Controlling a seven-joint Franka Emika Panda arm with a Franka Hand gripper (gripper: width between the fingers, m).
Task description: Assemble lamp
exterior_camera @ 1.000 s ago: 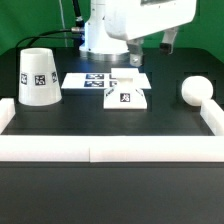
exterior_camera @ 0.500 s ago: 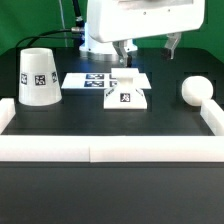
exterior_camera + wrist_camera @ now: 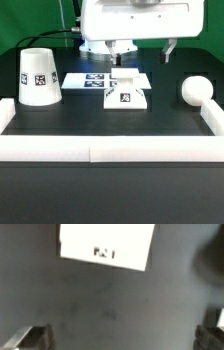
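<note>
Rail, white raised border point(image 3: 100, 150), runs across; bare black tabletop point(image 3: 100, 125) behind. Tapered white tagged base point(image 3: 125, 97) centre; white cone shade point(image 3: 38, 77) 9 o'clock, well apart; white ball bulb point(image 3: 196, 90) 3 o'clock, by rail. Marker board point(image 3: 100, 79) 11 o'clock behind base. Gripper point(image 3: 122, 335) overhead, fingers apart, empty.

1. A black tabletop point(image 3: 100, 125) fills the scene from near to far.
2. A low white barrier point(image 3: 110, 150) runs across it and turns back at both sides.
3. The marker board point(image 3: 82, 80) lies flat, far middle.
</note>
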